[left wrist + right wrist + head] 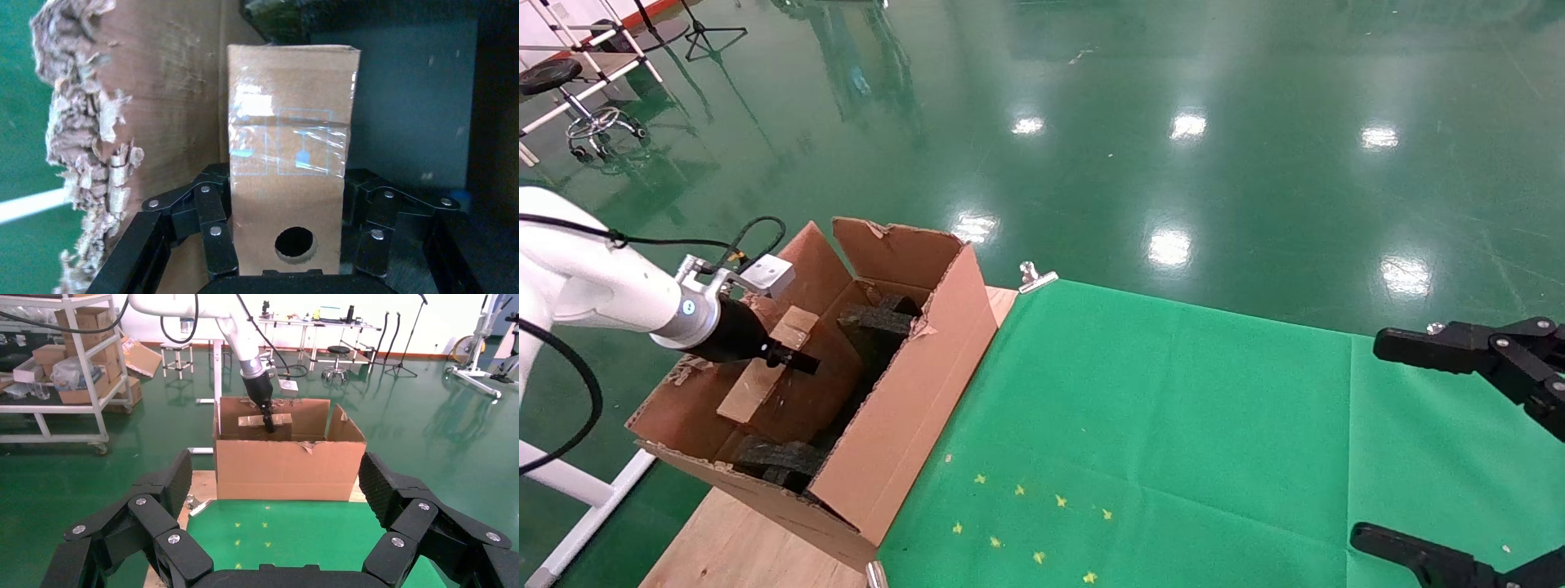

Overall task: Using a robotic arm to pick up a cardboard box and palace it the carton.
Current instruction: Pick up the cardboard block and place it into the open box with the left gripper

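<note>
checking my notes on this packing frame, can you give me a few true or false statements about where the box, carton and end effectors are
1. The left end effector is shut on the cardboard box. True.
2. The cardboard box lies on the green cloth. False: it is held over the open carton, between the carton's walls.
3. The right end effector is open and holds nothing. True.
4. The carton is empty inside. False: black foam blocks sit in it.
5. The carton stands at the left edge of the green cloth, on the robot's left. True.
6. The box's face with the round hole points away from the left wrist. False: the hole faces that camera, low between the fingers.
</note>
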